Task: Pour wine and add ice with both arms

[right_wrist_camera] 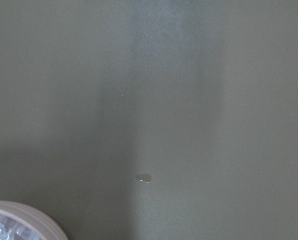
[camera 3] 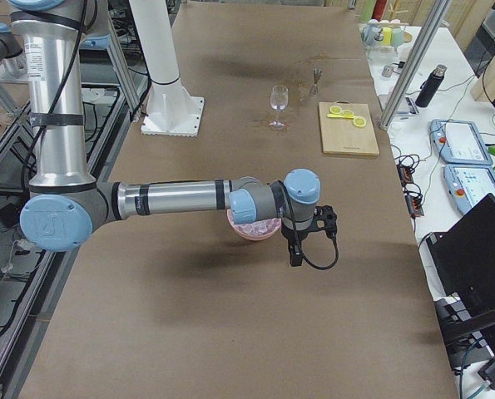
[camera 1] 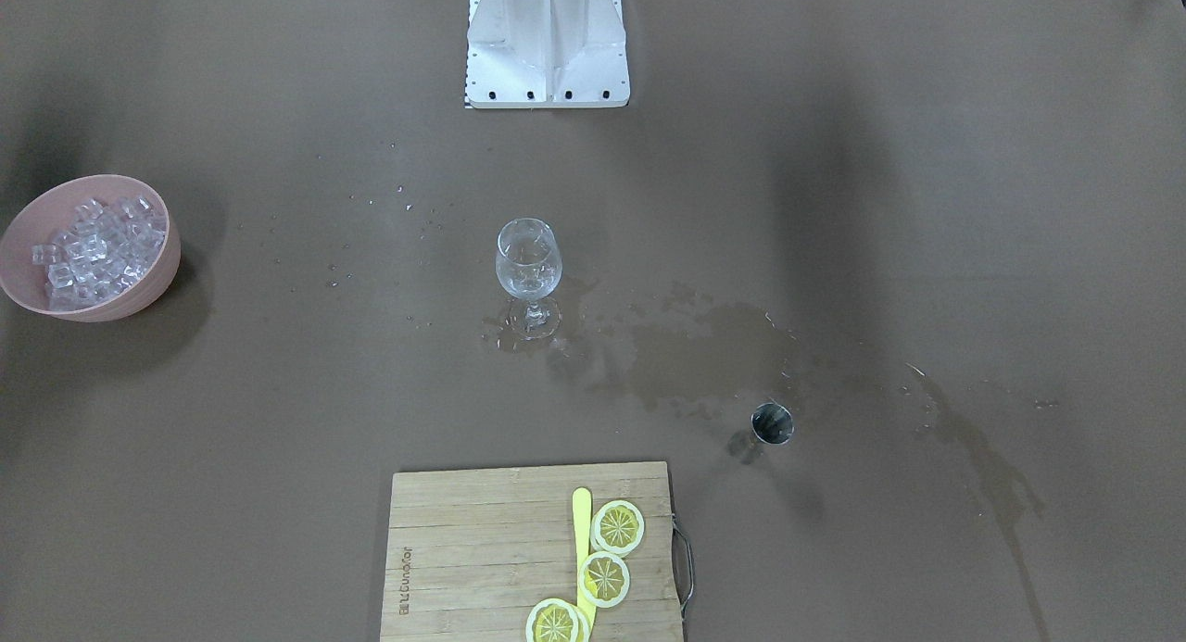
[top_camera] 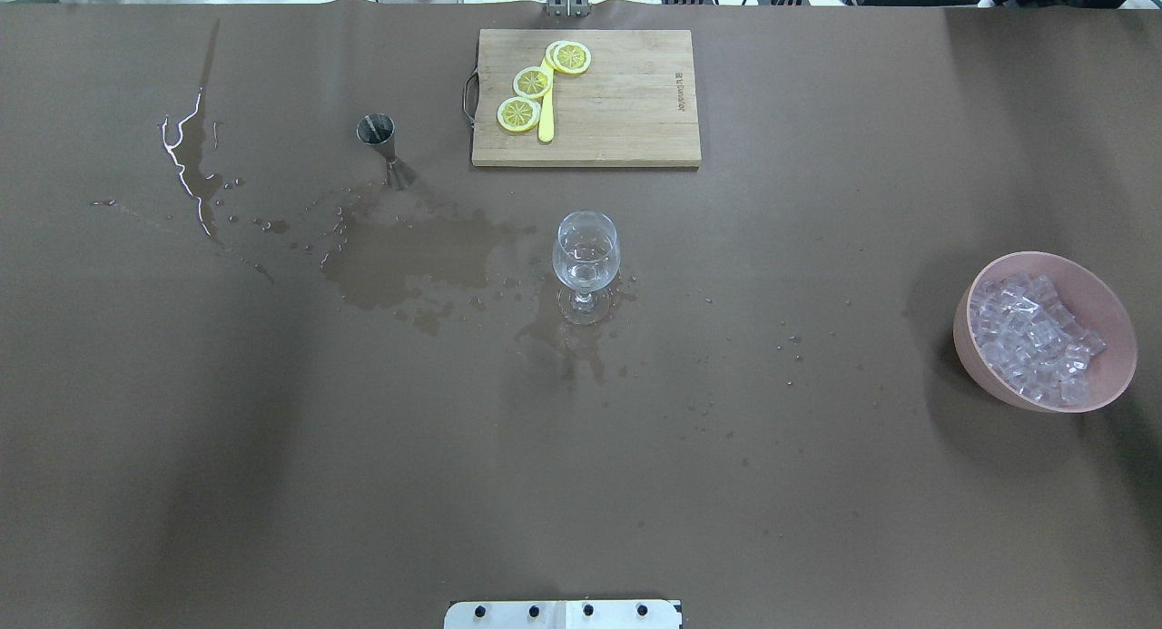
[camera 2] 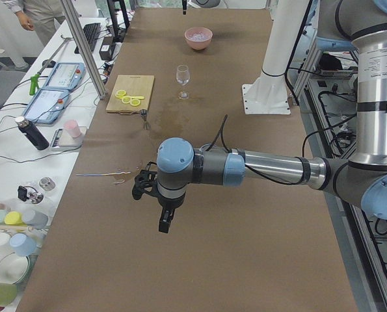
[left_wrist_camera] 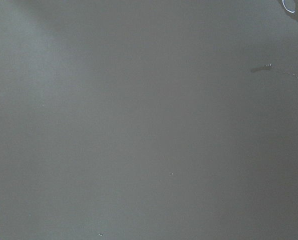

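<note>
Brown table cover (top_camera: 817,484) over the whole surface. At the far middle edge, a wooden cutting board (top_camera: 626,112) lying flat, dark metal handle (top_camera: 469,98) on its left end. On the board's left part, lemon slices (top_camera: 532,83) in a slanted row, set against and partly over a flat yellow stick (top_camera: 546,128). At the near middle edge, a white metal stand (camera 1: 547,49) with a bolted base. Beyond the far side, a bench with a black bottle (camera 2: 32,133), a pink cup (camera 2: 72,129) and two blue-grey pendants (camera 2: 62,75).
</note>
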### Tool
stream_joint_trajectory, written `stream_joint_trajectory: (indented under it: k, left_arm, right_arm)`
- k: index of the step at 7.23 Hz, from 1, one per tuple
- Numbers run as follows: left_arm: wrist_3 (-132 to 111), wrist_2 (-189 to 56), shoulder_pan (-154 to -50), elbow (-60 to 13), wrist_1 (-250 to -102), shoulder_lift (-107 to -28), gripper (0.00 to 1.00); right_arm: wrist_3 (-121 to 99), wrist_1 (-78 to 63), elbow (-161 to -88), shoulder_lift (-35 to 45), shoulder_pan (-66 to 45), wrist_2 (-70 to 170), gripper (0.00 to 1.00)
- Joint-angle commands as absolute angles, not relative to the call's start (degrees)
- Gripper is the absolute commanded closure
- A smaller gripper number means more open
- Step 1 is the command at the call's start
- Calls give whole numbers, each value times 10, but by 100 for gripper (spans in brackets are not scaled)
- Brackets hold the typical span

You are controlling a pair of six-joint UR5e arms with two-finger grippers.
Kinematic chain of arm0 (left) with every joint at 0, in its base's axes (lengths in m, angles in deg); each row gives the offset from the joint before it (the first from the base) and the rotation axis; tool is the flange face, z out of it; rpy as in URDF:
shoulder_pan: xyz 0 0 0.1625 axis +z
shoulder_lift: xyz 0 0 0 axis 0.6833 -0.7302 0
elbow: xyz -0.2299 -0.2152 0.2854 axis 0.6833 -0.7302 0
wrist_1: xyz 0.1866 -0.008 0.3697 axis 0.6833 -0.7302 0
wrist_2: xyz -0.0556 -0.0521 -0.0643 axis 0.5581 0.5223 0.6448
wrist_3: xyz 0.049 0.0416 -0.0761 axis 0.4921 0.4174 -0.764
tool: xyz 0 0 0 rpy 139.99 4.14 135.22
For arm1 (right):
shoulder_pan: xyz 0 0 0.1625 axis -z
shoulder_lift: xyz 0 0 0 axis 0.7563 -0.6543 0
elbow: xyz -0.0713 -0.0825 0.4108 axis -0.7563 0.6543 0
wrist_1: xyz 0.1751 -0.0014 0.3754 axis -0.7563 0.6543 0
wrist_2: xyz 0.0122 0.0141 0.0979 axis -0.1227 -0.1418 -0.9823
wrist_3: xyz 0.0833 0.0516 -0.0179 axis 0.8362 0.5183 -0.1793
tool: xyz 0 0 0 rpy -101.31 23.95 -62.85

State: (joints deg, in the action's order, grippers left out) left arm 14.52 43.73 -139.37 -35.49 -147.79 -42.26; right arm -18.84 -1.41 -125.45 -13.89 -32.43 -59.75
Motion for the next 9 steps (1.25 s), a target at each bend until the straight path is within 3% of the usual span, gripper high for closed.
stream_joint_trajectory:
  k: [1, 6, 9]
  left_arm:
    - [144, 470, -1393, -355, -1481, -423, 2]
    - [94, 586, -1382, -356, -1605, -423, 2]
    - [-63, 578, -1271, -348, -1789, -428, 2]
  right_arm:
    - [-185, -17, -1262, -139, -324, -619, 0]
    - [-183, -23, -1276, -142, -323, -640, 0]
    - [-158, -45, -1276, -142, -314, -661, 0]
